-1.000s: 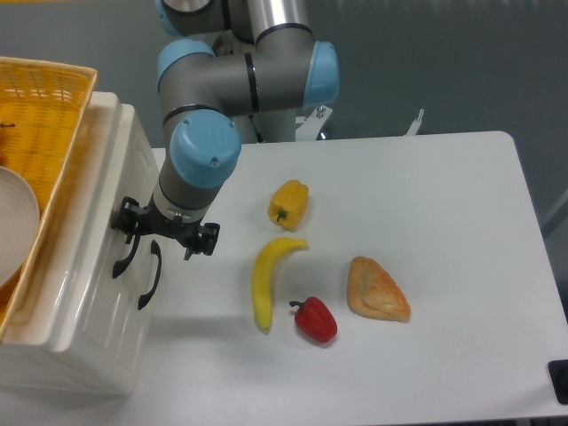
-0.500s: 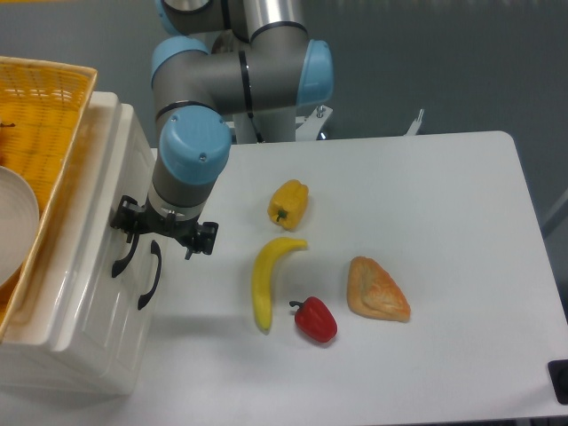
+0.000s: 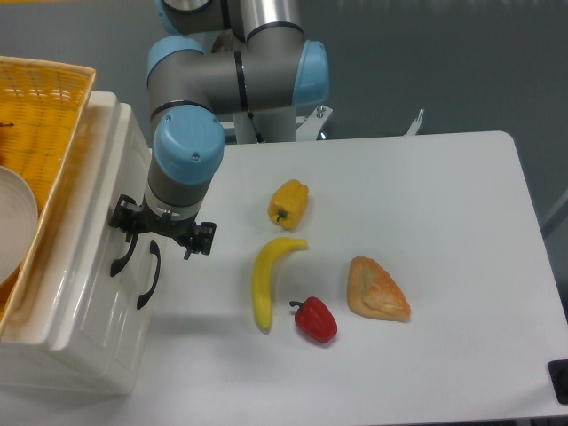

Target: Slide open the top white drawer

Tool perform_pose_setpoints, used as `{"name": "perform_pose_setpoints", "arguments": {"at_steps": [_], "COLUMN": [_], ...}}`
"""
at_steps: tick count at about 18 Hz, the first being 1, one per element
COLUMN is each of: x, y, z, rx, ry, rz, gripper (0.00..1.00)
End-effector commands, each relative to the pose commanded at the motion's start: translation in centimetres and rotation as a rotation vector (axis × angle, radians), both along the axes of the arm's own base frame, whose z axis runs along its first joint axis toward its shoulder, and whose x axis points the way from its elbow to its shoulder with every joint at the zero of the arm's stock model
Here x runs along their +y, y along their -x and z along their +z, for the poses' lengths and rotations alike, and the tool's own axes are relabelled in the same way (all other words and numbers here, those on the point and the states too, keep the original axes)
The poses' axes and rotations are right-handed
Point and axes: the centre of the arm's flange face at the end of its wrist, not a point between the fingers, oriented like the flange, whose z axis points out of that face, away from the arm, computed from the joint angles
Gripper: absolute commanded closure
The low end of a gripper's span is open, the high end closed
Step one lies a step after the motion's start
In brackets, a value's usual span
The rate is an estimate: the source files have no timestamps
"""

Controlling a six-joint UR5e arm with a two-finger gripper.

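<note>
Seen from above at the white table (image 3: 444, 222), my gripper (image 3: 133, 244) hangs down against the front of the white cabinet (image 3: 84, 293), its black body right at the upper end of the two curved black handles. The handle of the top white drawer (image 3: 98, 266) curves just below my fingers, so close that they seem to touch it, but my fingers are open, not clamped around it. The second handle (image 3: 149, 277), on the lower drawer, sits just beside the first, on the table side. Out from my gripper, away from the cabinet, a banana (image 3: 264, 281) lies on the tabletop, with a yellow pepper (image 3: 288, 203) above its tip and a red pepper (image 3: 314, 319) near its lower end. Beyond those rests a piece of bread (image 3: 377, 289). On the opposite side, atop the cabinet, stands a yellow basket (image 3: 49, 133) with a white dish (image 3: 16, 222) inside it.
</note>
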Motion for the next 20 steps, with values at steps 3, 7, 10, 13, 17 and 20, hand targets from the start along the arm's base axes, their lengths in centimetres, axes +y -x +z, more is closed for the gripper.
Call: {"name": "perform_pose_setpoints", "arguments": {"at_steps": [3, 7, 10, 13, 17, 20], "x": [-0.05, -0.13, -0.16, -0.12, -0.27, -0.36], "y": [0.11, 0.21, 0.20, 0.25, 0.55, 0.95], "z": [-0.14, -0.18, -0.09, -0.12, -0.16, -0.01], "rx": [0.011, 0.022, 0.024, 0.027, 0.041, 0.042], "ry": [0.005, 0.012, 0.009, 0.010, 0.017, 0.014], "rz": [-0.017, -0.020, -0.026, -0.031, -0.036, -0.030], "gripper": [0.00, 0.00, 0.00, 0.00, 0.00, 0.00]}}
